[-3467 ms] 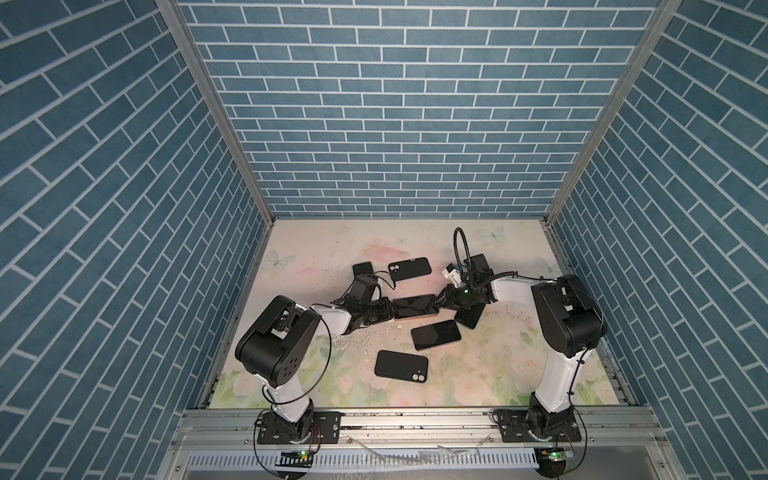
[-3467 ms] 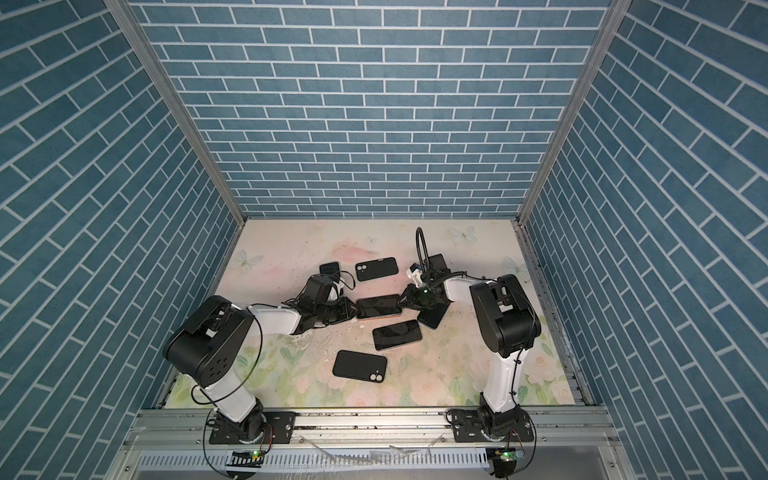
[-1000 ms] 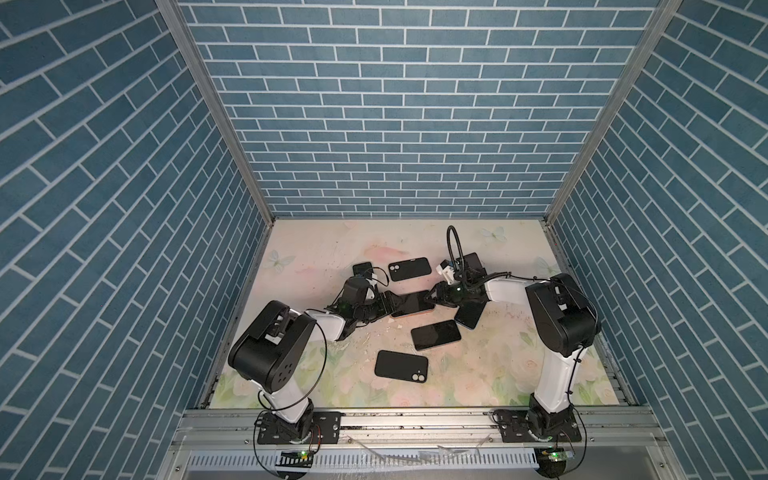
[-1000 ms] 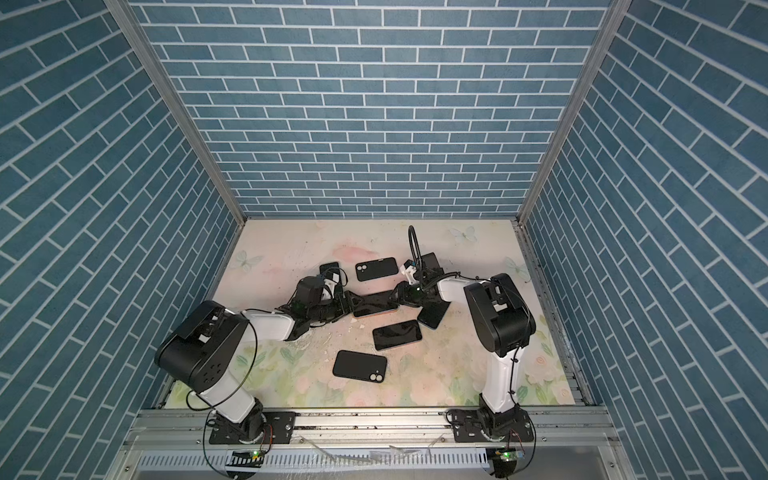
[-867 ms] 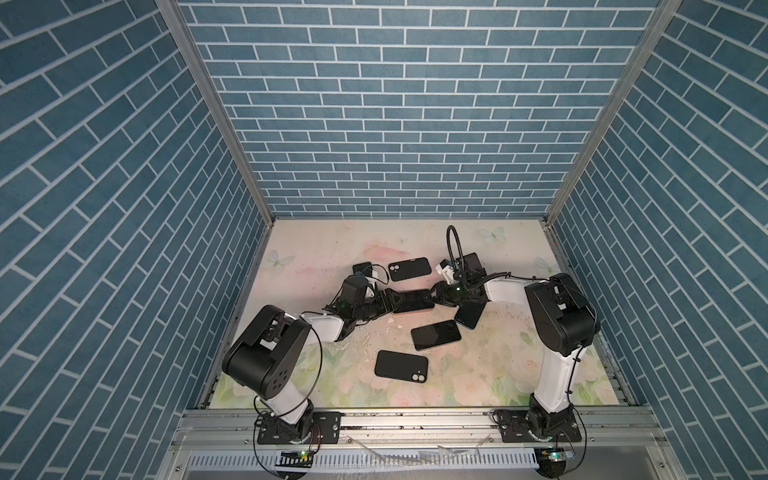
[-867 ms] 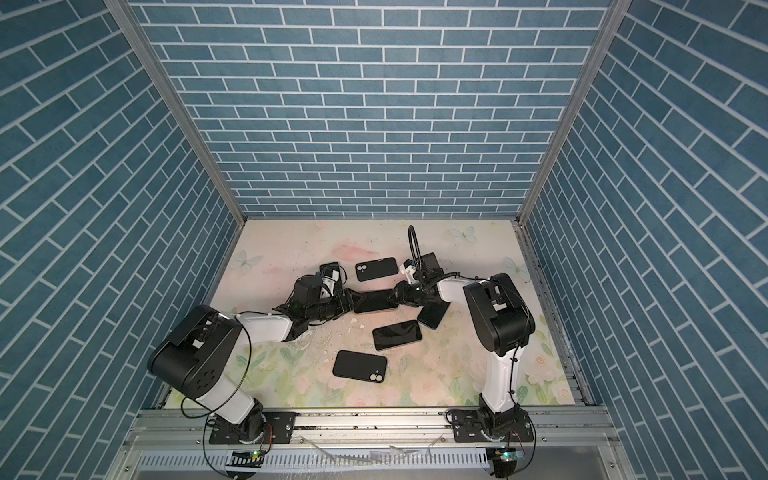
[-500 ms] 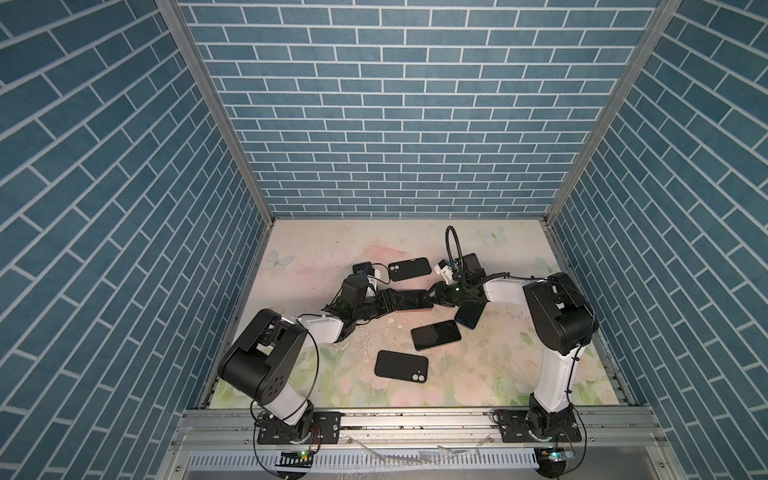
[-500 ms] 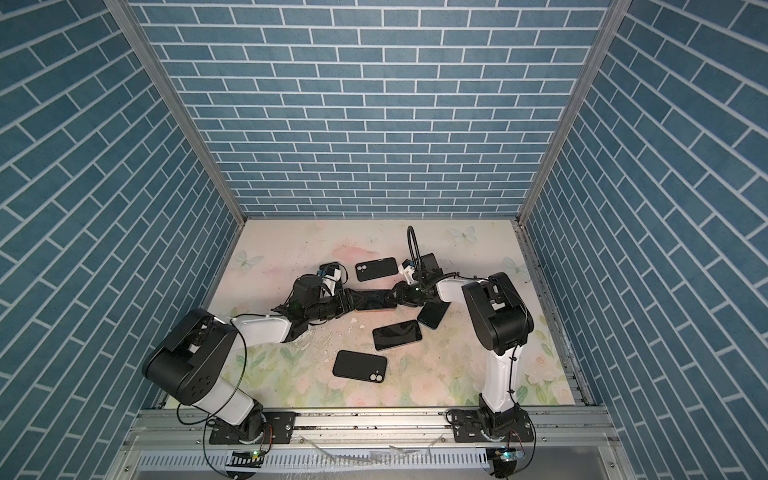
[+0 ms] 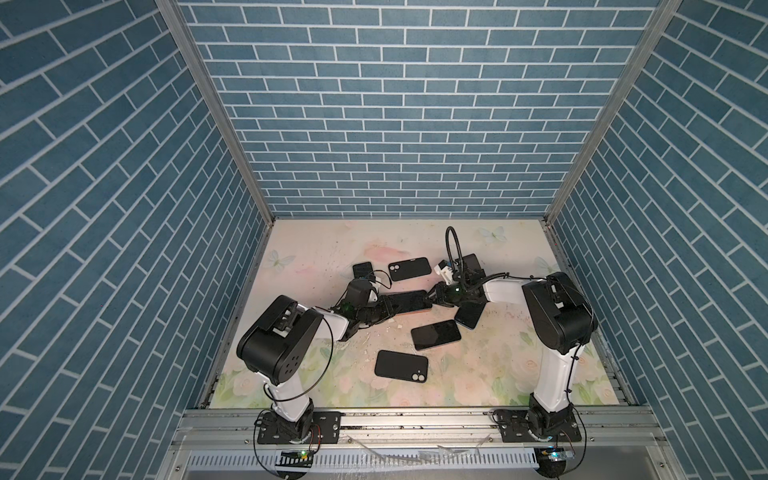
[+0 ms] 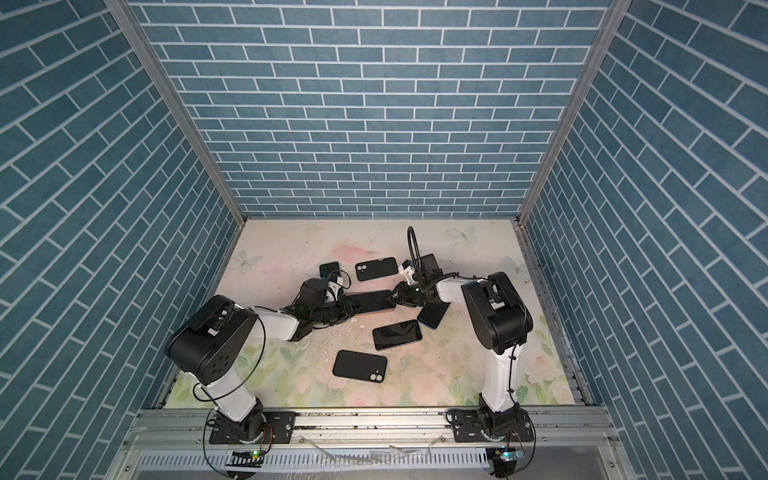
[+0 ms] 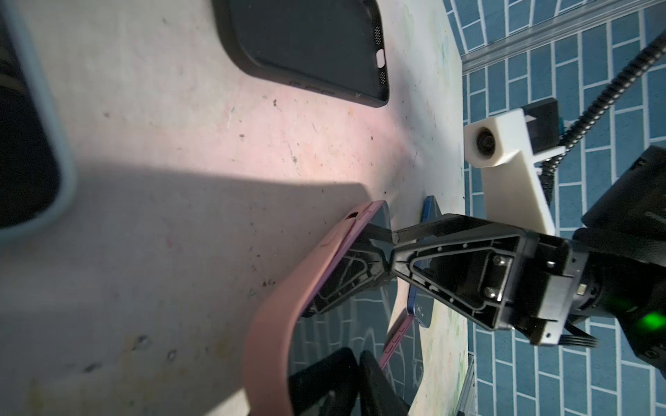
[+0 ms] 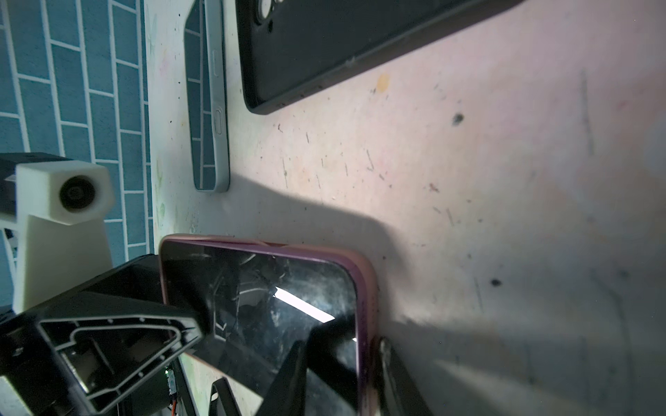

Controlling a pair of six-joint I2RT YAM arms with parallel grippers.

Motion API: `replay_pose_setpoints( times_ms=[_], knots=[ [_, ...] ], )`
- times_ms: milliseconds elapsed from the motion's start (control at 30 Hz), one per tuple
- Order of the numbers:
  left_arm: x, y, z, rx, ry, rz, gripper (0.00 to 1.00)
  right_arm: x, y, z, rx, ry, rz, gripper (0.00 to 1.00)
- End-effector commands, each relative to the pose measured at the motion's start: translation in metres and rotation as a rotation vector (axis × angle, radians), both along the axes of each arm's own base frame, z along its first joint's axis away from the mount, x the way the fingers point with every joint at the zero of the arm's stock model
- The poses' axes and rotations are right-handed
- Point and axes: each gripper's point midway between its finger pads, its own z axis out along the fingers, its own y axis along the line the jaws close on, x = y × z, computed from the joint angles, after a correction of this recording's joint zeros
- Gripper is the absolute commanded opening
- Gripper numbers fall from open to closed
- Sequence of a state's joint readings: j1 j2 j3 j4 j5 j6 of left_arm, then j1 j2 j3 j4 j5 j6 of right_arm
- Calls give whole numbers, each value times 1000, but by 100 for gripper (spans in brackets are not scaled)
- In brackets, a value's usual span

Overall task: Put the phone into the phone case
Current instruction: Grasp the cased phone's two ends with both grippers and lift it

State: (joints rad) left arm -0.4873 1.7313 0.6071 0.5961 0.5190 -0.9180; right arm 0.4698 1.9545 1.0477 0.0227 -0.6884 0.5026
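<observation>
The phone (image 9: 409, 301) (image 10: 372, 301), dark screen up, sits in a pink phone case (image 11: 274, 306) (image 12: 365, 288) at mid table, raised a little between both grippers. My left gripper (image 9: 388, 309) (image 10: 350, 309) (image 11: 356, 360) is part open and closing around its left end, one finger on the glass and the other hidden under the case. At the opposite end my right gripper (image 9: 432, 297) (image 10: 395, 297) (image 12: 360, 360) is part open astride the case's rim, one finger on the screen and one outside the pink edge. Along the far edge the rim looks slightly wrinkled.
Around the pair lie a black case (image 9: 409, 269) (image 11: 306, 47) (image 12: 342, 47), a pale-rimmed phone (image 9: 363, 270) (image 12: 211, 108), a bare black phone (image 9: 435, 334), another black case (image 9: 401, 365), and a blue-edged phone (image 9: 467, 316) (image 11: 420, 309) under the right arm.
The left arm has barely moved and its jaws have opened a little at the phone's left end. The right jaws have opened a little at the other end.
</observation>
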Motion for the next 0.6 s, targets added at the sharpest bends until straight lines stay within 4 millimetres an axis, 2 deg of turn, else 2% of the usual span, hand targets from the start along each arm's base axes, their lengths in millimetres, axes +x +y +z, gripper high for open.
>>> replay_pose_setpoints(
  times_ms=[0, 167, 367, 467, 567],
  knots=[
    [8, -12, 15, -37, -68, -28, 28, -40, -14, -50, -110, 181, 4, 32],
    [10, -15, 15, -63, -65, -24, 18, -38, -13, -45, -96, 174, -3, 33],
    [8, -14, 20, -88, -83, -16, 7, -25, -15, -25, -50, 139, -36, 40],
    [7, -13, 31, -97, -113, -21, 3, -9, -27, -4, -13, 95, -95, 42],
    [7, -15, 46, -91, -158, -48, 2, 9, -45, 26, 5, 3, -150, 42]
  ],
)
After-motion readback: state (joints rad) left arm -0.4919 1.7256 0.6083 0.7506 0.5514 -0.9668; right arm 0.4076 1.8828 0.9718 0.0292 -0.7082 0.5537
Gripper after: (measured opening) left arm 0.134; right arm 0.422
